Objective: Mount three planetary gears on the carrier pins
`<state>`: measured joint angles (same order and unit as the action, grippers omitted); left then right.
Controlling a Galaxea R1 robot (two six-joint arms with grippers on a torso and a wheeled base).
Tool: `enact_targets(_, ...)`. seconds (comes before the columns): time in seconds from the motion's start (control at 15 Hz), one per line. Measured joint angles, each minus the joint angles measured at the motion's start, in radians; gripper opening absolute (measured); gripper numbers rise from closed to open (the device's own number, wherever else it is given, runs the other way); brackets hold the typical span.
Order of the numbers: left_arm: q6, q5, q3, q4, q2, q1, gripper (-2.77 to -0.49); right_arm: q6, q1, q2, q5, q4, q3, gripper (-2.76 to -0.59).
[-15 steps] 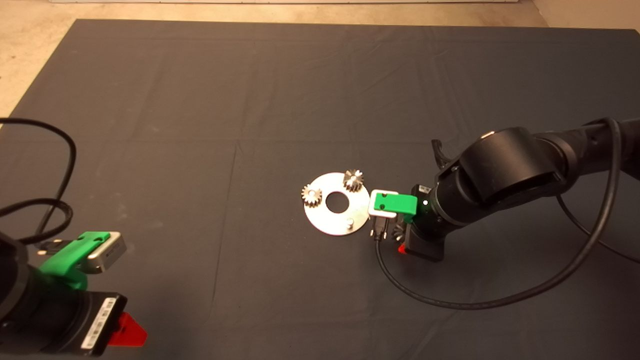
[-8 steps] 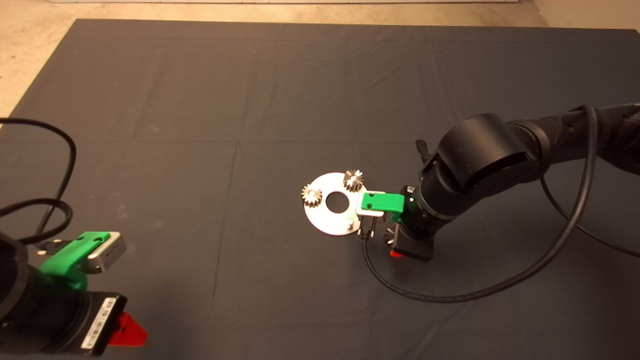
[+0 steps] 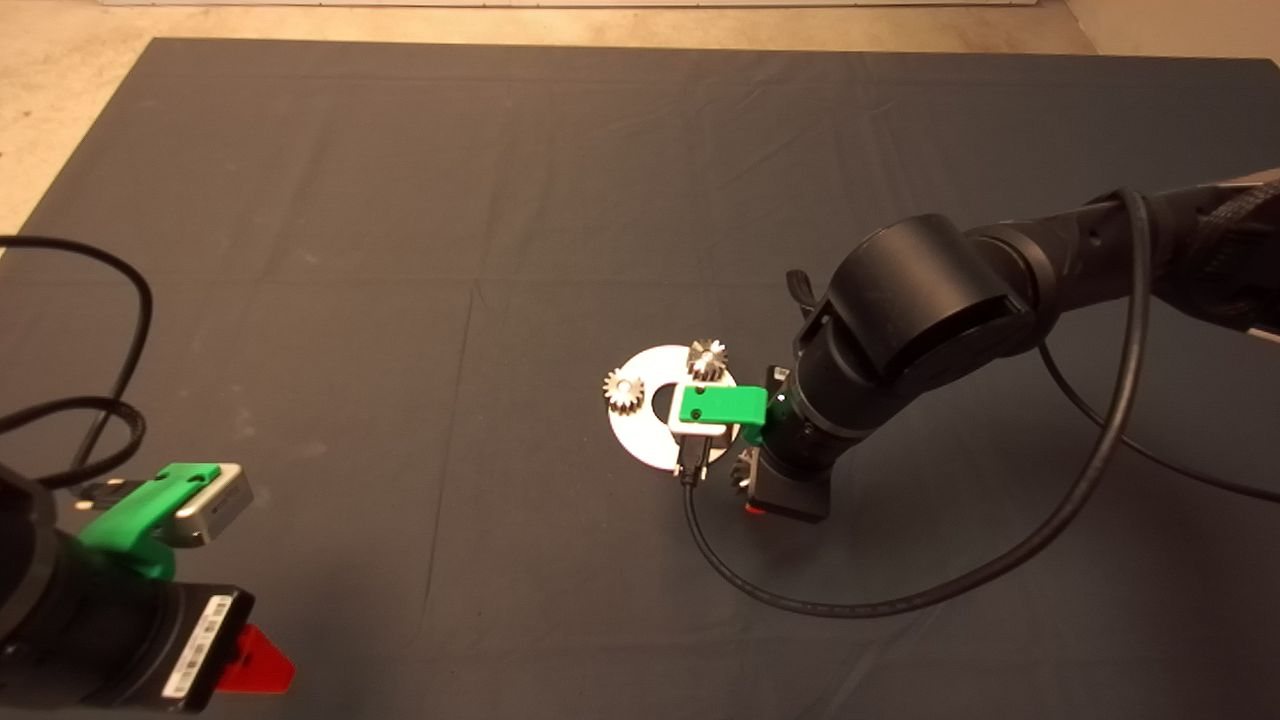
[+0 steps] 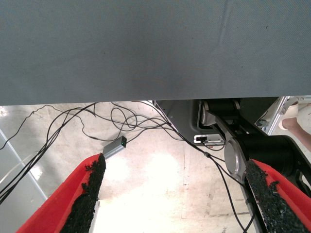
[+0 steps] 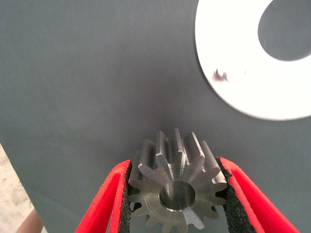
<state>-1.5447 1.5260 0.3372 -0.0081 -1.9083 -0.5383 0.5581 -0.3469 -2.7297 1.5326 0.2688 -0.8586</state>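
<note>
The shiny round plate [image 3: 640, 425] lies mid-mat, with two planetary gears seated on carrier pins at its left [image 3: 622, 390] and far [image 3: 707, 360] edges. My right gripper [image 3: 748, 487] is at the plate's near right rim, shut on the third gear [image 3: 743, 468]. In the right wrist view this gear [image 5: 177, 191] sits between the red fingers [image 5: 109, 204], just short of the plate [image 5: 243, 82]. The free pin [image 5: 221, 75] shows there as a small mark. In the head view that pin is hidden under the green wrist mount. My left gripper [image 3: 250, 660] is parked open at the mat's lower left.
A black cable [image 3: 900, 590] loops over the mat from the right wrist. The left wrist view looks past the mat's edge [image 4: 155, 48] at the floor, with cables [image 4: 131, 121] and the robot base [image 4: 243, 150].
My right arm has moved left with the gear, from beside the plate to its near right rim. Its green mount now covers the plate's right part. The left arm has not moved.
</note>
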Motion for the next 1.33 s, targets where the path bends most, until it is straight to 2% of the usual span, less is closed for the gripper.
enact_targets(0.27,0.0,0.0,0.0,0.0,0.0,0.0,-1.22,0.0,0.0,-0.009,0.001,0.014,-0.013,-2.29)
enact_targets(0.47,0.0,0.0,0.0,0.0,0.0,0.0,-1.22,-0.004,0.0,-0.024,0.001,0.048,-0.057,-2.29)
enact_targets(0.67,0.0,0.0,0.0,0.0,0.0,0.0,-1.22,-0.028,0.0,-0.036,0.002,0.08,-0.091,-2.28)
enact_targets(1.0,0.0,0.0,0.0,0.0,0.0,0.0,-1.22,-0.053,0.0,-0.048,0.001,0.102,-0.134,-2.28)
enact_targets(1.33,0.0,0.0,0.0,0.0,0.0,0.0,-1.22,-0.063,0.001,-0.061,0.001,0.104,-0.153,-2.29)
